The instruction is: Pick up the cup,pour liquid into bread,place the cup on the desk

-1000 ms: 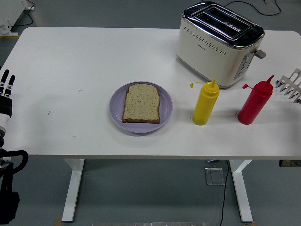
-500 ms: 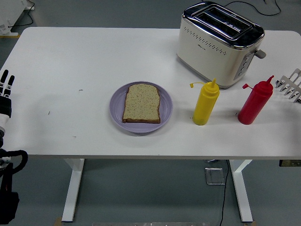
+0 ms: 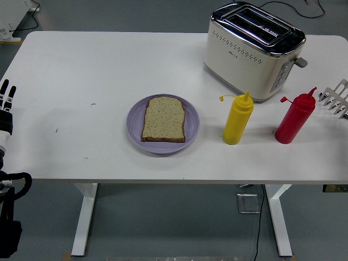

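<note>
Yellow squeeze bottle [image 3: 237, 120] upright at centre-right, red squeeze bottle [image 3: 294, 117] beside it, apart. Bread slice [image 3: 163, 119] on purple plate [image 3: 191, 117], frame centre. Toaster [image 3: 254, 50] upper right. Metal rack [image 3: 336, 98] at right edge, near red bottle, not touching. Left hand [image 3: 6, 104] at left edge, fingers straight, holding nothing.

White table [image 3: 109, 70] (plate [image 3: 136, 128], bottles [image 3: 237, 119], toaster [image 3: 253, 51])

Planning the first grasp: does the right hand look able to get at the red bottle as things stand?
Can't tell. The right hand is out of view; a metal rack sits at the table's right edge, just beside the red bottle.
</note>
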You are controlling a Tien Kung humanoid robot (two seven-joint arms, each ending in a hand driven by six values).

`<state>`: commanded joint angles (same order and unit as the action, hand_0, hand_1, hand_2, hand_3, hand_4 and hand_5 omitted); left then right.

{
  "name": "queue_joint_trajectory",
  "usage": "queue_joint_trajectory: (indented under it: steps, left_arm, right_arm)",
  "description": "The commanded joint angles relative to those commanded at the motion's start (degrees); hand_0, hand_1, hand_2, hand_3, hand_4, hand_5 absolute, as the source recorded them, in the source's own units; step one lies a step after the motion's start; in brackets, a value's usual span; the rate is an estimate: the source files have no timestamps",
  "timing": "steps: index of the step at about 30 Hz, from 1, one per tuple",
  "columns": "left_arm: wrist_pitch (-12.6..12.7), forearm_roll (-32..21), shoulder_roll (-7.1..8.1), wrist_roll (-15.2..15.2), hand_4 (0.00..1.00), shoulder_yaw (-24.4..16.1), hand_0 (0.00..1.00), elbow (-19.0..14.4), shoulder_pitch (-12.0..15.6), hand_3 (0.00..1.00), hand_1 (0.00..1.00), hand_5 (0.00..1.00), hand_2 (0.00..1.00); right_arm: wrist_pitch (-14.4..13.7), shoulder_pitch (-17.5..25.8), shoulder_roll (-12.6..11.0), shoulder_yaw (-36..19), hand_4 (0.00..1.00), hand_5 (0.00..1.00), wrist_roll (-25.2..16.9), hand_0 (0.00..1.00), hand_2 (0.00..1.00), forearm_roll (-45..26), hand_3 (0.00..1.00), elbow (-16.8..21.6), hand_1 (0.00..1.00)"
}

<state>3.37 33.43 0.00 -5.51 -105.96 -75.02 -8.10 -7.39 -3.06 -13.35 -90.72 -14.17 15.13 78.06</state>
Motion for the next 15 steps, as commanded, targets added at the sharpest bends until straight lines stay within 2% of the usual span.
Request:
queue_joint_trajectory:
  steps: [15]
  left_arm:
    - [-0.1, 0.0, 0.00, 0.0, 0.558, -0.1, 0.782, -0.1, -0.1, 0.686, 0.738, 0.998, 0.745]
  right_arm:
    - [0.0, -0.1, 0.1, 0.2, 0.712, 0.325, 0.0, 0.761, 0.729, 0.4, 0.748, 0.0, 0.735]
